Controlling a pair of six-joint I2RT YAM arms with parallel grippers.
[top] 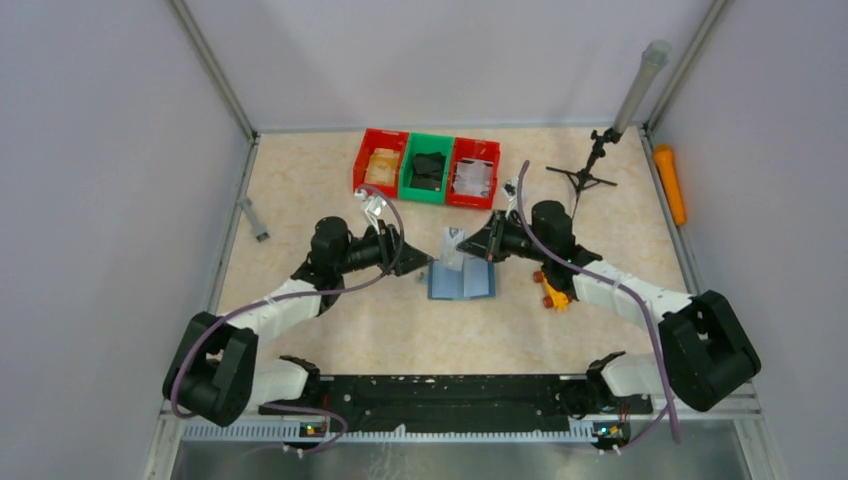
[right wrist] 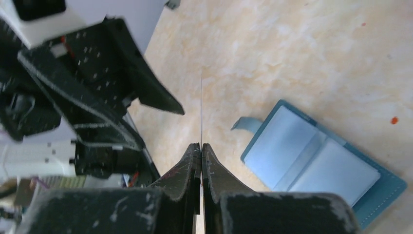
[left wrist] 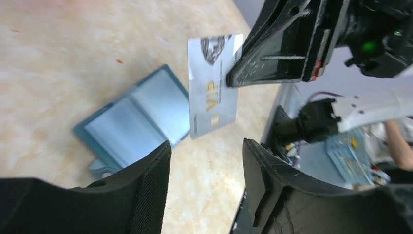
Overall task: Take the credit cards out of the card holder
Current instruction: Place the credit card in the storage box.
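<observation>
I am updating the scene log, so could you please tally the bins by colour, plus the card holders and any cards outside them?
Red bins: 2
Green bin: 1
Card holder: 1
Credit card, pinched in the right gripper: 1
Total: 5

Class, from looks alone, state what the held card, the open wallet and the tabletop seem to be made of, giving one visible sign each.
Card: probably plastic, silvery semi-gloss with gold print; flat, razor-thin edge-on.
Wallet: likely teal faux leather, with a stitched edge; the pockets look like hazy clear film.
Tabletop: smooth marbled beige, perhaps laminate; stone cannot be ruled out.
</observation>
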